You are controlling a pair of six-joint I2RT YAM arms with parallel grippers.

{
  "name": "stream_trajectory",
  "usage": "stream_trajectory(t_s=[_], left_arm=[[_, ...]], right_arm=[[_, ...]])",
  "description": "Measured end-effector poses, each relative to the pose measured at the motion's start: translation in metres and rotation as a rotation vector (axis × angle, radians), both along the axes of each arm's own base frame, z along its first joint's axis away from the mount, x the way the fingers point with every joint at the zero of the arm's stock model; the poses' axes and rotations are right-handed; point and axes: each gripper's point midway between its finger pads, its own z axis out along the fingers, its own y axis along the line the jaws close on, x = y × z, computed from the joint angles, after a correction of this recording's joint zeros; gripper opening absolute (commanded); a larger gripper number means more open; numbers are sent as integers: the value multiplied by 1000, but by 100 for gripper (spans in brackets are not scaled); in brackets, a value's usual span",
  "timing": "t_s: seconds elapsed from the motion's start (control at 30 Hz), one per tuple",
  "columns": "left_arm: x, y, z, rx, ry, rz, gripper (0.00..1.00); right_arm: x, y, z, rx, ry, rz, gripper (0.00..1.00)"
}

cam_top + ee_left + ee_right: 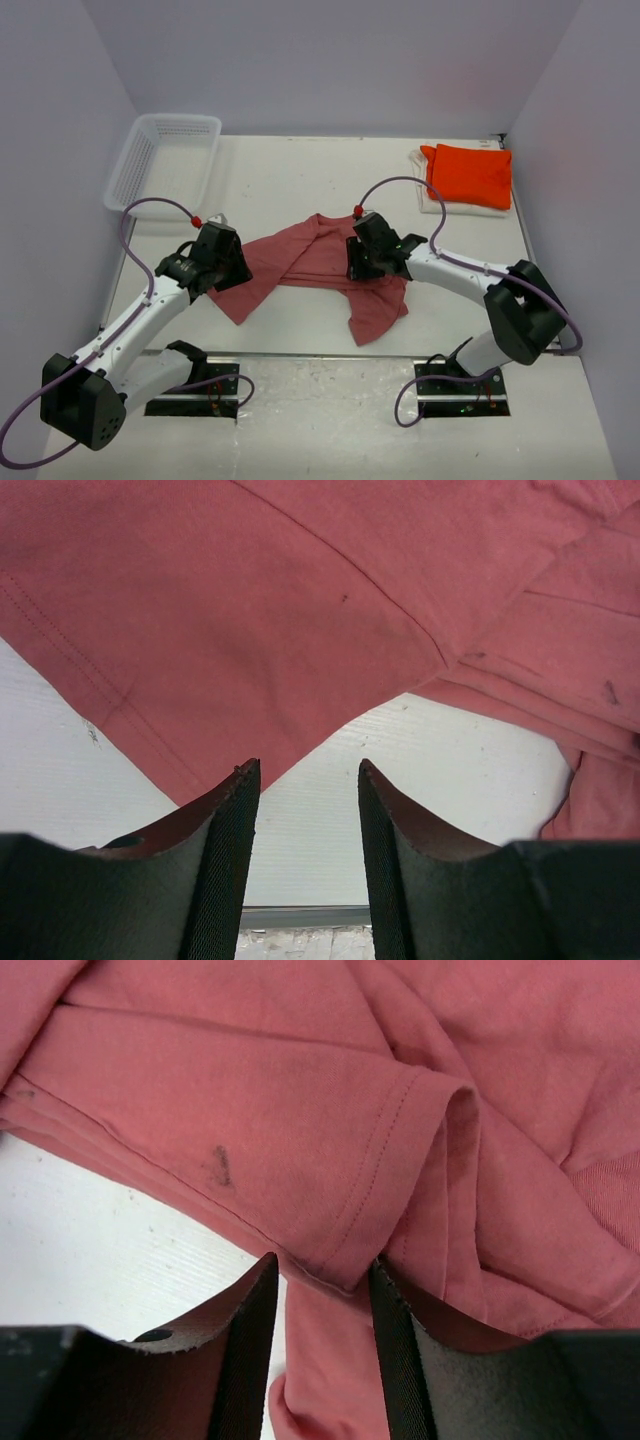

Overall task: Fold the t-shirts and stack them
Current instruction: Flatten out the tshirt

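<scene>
Item nearest the lens: left gripper, two dark textured fingers over bare table, the hem of the rose-red t-shirt just beyond their tips; right gripper, same pattern, set at a sleeve hem of the same shirt. Location: rose-red t-shirt crumpled and part-folded at table centre, between the two arms; orange t-shirt folded at the far right corner, lying on a white t-shirt; mesh basket at far left. Risks, as judged: the right jaws may take several layers where the sleeve is doubled, so any fold would drag askew; the left jaws, with no cloth between them, may shut on nothing or scrape the table; uneven pulls by the two arms could bunch the shirt further. Tool state: left jaws spread, holding nothing, no contact visible; right jaws parted about the sleeve edge, hem lying at their mouth, not seen pinched.
</scene>
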Motion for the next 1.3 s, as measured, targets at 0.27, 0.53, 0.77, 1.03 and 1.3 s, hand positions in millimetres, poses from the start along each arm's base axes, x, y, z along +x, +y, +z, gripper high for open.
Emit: stream_trajectory(t_s=[0.27,0.53,0.77,1.03,1.3], left_arm=[[0,0,0,0,0,-1,46],[0,-1,0,-2,1,-3,46],[0,0,0,0,0,-6,46],[0,0,0,1,0,-10,46],[0,0,0,4,1,-9,49]], right_arm=[[9,4,6,0,-21,-5,40],[13,3,8,-8,-37,-14,38],[15,0,8,-20,-47,-26,43],[17,-2,8,-32,-55,-34,21],[24,2,20,-31,-71,-37,0]])
